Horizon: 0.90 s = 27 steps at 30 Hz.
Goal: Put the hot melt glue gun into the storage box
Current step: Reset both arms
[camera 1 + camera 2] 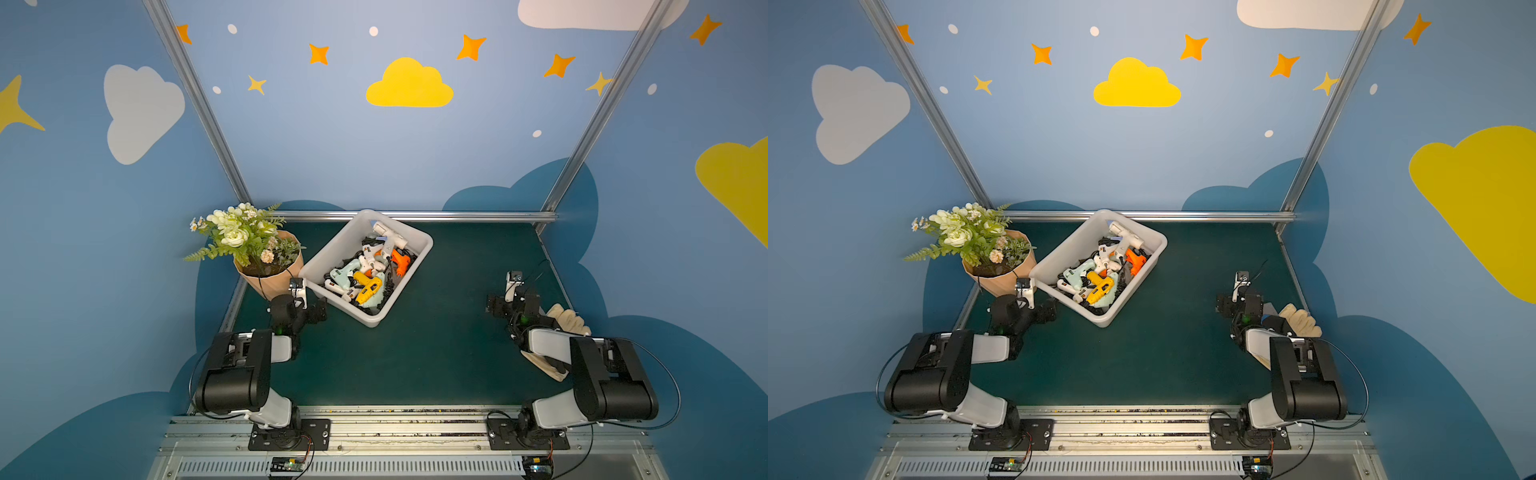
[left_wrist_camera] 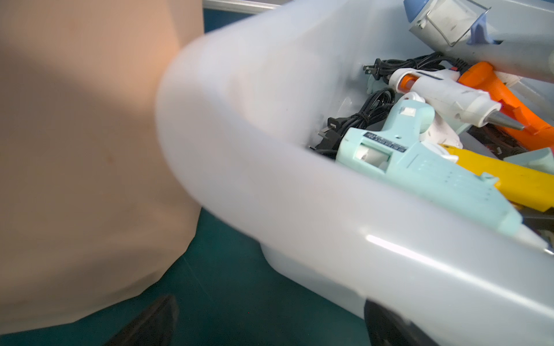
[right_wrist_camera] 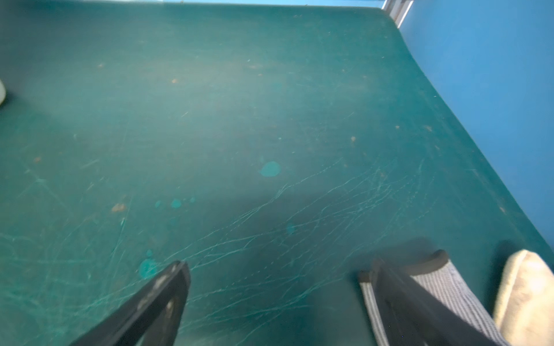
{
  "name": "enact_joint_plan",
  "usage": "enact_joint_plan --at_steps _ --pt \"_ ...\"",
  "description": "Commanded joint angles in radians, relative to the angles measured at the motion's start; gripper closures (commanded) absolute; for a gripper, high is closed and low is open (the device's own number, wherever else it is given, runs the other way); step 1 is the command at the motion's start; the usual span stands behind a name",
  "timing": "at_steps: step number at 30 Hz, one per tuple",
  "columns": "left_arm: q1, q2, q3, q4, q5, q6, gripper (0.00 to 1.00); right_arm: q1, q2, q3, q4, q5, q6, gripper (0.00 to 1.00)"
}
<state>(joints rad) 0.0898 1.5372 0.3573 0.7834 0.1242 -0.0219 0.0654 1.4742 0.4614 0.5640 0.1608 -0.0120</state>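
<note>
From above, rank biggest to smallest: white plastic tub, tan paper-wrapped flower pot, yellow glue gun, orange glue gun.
In a top view: white plastic tub, tan paper-wrapped flower pot, yellow glue gun. The orange glue gun is partly buried, so unranked.

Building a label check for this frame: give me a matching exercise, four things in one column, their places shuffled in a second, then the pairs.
Things
1. yellow plastic hot melt glue gun
2. tan faceted flower pot with white flowers
3. cream fabric glove
4. right gripper

Places
a. open, above bare green mat
b. at the mat's right edge, partly under the right arm
c. inside the white plastic storage box
d. far left corner, beside the box

Pairs: 1-c, 2-d, 3-b, 4-a
</note>
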Motion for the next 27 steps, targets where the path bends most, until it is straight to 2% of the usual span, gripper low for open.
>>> enact_joint_plan --at_steps 1,27 --pt "-0.01 0.002 0.039 0.035 0.029 0.006 0.0 -0.001 0.001 -0.001 0.051 -0.043 0.001 0.02" --pt "-0.018 0.001 0.046 0.025 0.008 0.011 0.0 0.002 -0.001 0.001 0.045 -0.043 -0.006 0.02"
